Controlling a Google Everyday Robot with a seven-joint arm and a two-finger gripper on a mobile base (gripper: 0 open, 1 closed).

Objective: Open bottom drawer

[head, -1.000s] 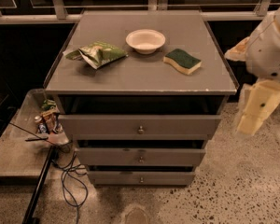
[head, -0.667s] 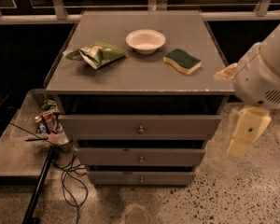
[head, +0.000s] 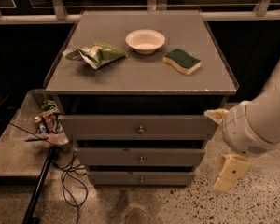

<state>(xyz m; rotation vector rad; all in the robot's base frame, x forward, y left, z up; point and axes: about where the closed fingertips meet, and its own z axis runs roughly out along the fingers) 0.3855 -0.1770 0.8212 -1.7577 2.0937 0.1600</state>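
Camera view, closest things first: what's that cream piece low on the right?

— That's the gripper (head: 227, 175), hanging from the fat white arm (head: 254, 125) over the speckled floor (head: 186, 209). It is spread wide.

— Is it on the bottom drawer (head: 114, 177)?

— No, it's off to the right of the grey cabinet (head: 214, 85), well above that drawer's height and clear of it. The drawer is the lowest of the three, its slim front tucked back under the middle drawer (head: 107, 157), with a small round knob (head: 141, 179) in the centre.

— And to the left?

— A low side table (head: 9, 157) with a heap of small clutter (head: 49, 122), and a black cable (head: 67, 183) looping on the floor.

— On top?

— A crumpled green snack bag (head: 97, 54) on the left and a green-and-yellow sponge (head: 182, 61) on the right. A white bowl (head: 145, 40) sits farther back between them.
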